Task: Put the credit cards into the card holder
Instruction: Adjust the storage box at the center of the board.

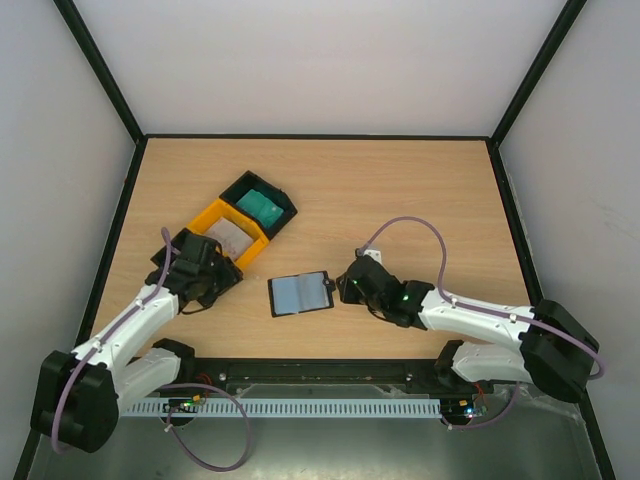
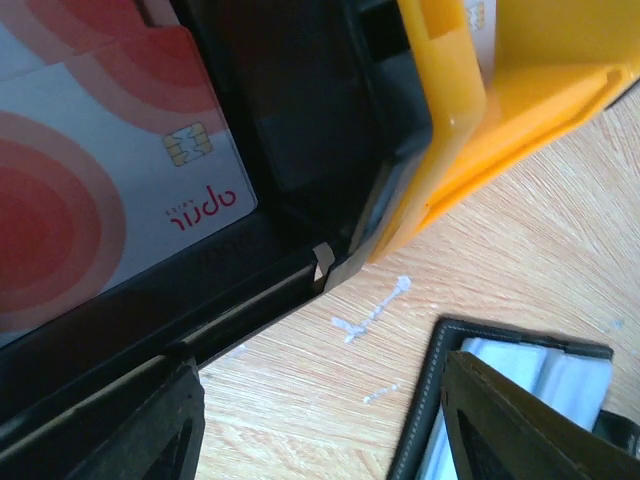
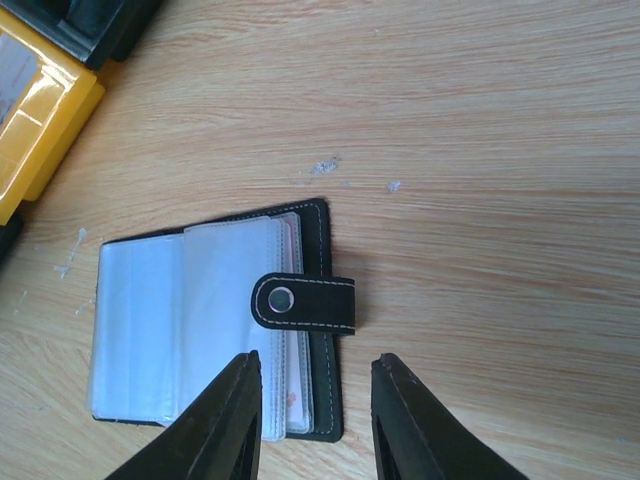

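Note:
The black card holder (image 1: 299, 293) lies open on the table with its clear sleeves up. In the right wrist view the card holder (image 3: 215, 320) has its clasp strap (image 3: 305, 303) folded over the right edge. My right gripper (image 3: 315, 425) is open and empty, with its jaws either side of that edge; it also shows in the top view (image 1: 350, 285). My left gripper (image 1: 205, 270) is open and empty over the nearest black tray. The red-and-white card (image 2: 90, 180) lies in that tray. The teal card (image 1: 262, 205) and the whitish-grey card (image 1: 232, 235) lie in other trays.
A row of trays runs diagonally at the left: a far black tray (image 1: 283, 200), a yellow tray (image 1: 212, 217) and a near black tray (image 2: 300, 130). The yellow tray's corner (image 2: 470, 120) sits close to the card holder (image 2: 520, 400). White enclosure walls border the table.

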